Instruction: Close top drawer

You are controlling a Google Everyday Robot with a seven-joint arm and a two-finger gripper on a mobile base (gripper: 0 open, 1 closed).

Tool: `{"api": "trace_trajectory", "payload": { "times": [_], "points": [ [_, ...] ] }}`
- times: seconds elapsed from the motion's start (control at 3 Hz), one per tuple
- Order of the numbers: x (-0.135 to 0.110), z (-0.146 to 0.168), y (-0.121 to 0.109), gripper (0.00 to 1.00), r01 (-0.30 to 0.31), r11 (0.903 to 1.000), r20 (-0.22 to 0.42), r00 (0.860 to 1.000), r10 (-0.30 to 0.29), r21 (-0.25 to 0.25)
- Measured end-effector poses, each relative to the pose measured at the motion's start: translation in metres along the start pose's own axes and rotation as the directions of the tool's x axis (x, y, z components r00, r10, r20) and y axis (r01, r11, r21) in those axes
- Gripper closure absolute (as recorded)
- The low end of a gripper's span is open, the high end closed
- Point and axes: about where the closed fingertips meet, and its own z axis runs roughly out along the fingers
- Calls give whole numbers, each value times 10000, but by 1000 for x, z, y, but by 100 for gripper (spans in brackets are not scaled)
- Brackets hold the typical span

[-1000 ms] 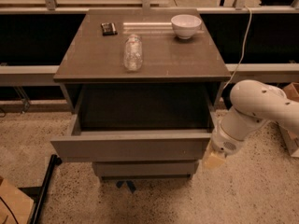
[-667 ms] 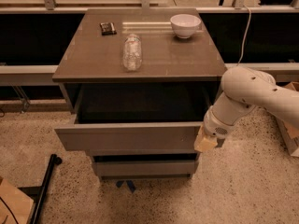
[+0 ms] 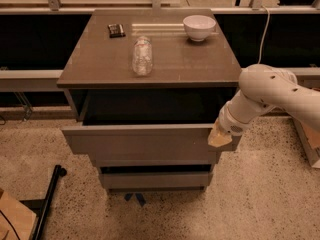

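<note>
The top drawer [image 3: 145,143] of the grey-brown cabinet [image 3: 100,69] stands partly pulled out. Its flat handle-less front faces me, and a dark gap shows behind it under the cabinet top. My gripper [image 3: 219,137] sits at the end of the white arm [image 3: 270,91], which reaches in from the right. Its tan tip lies against the right end of the drawer front. The inside floor of the drawer is hidden in shadow.
On the cabinet top lie a clear plastic bottle [image 3: 142,56], a white bowl [image 3: 199,26] and a small dark packet [image 3: 116,30]. The lower drawer fronts [image 3: 155,179] are shut. A black pole [image 3: 50,199] and cardboard [image 3: 12,224] lie on the floor at the left.
The arm has swung left and up to the drawer front's right end. The drawer front has moved back toward the cabinet, and the open gap is narrower.
</note>
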Motion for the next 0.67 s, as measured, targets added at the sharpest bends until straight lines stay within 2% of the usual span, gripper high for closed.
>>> {"api": "trace_trajectory", "payload": {
  "times": [0.67],
  "points": [
    [2, 3, 1, 100, -128, 9999, 153, 9998, 128, -11]
  ]
}}
